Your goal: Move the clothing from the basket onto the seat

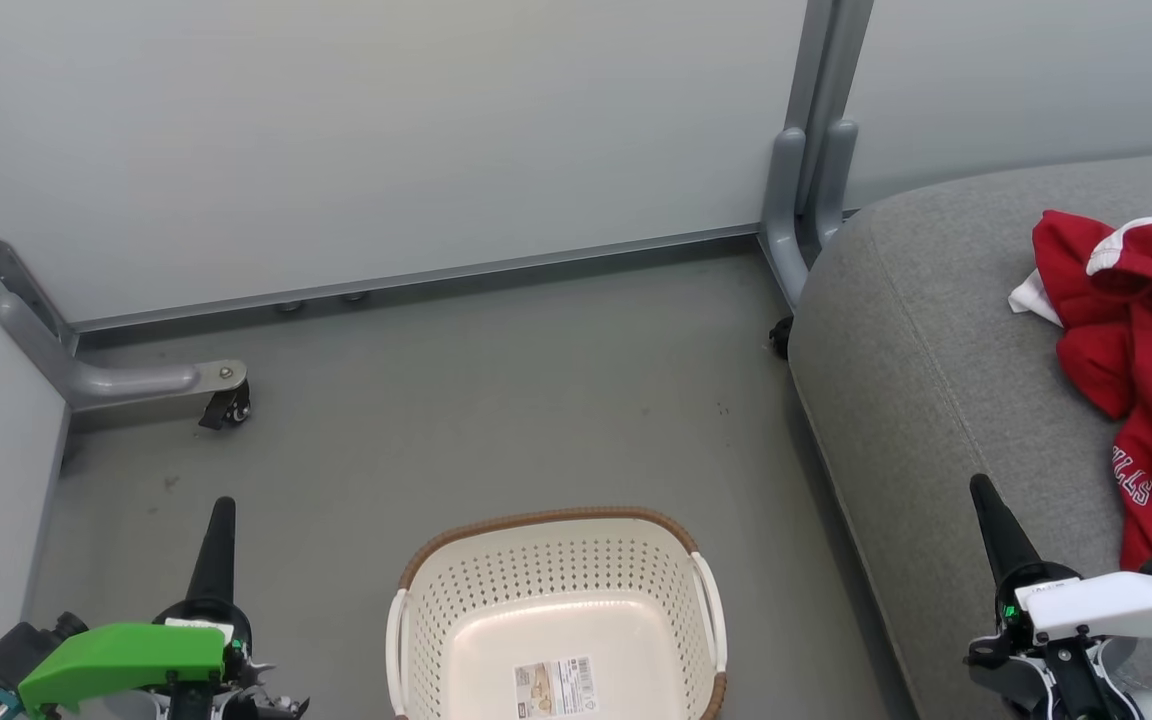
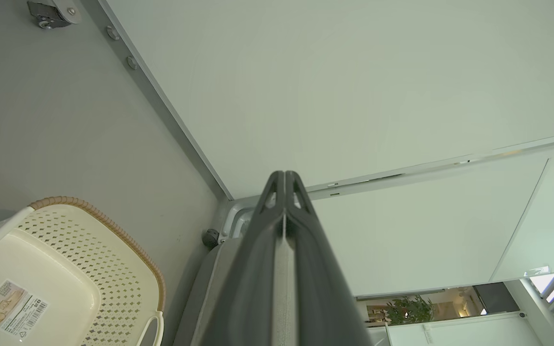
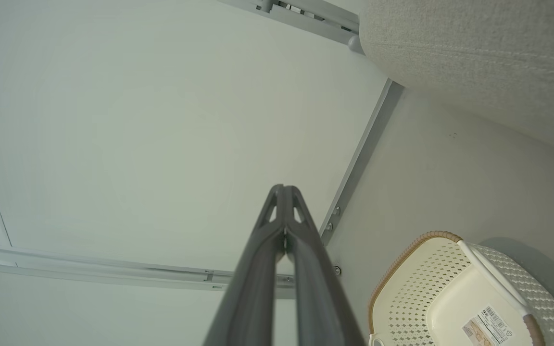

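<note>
Red clothing [image 1: 1151, 330] lies crumpled on the seat [image 1: 916, 380]. Basket [image 1: 556, 575] stands on the floor [image 1: 496, 400] beside the seat, a label [image 1: 556, 688] on its bottom. Left tool [image 1: 223, 512] and right tool [image 1: 982, 492] both closed, gripping nothing.

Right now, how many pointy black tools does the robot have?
2. The left tool points up at lower left, beside the basket; the right tool is at lower right, by the seat. Both are shut.
</note>
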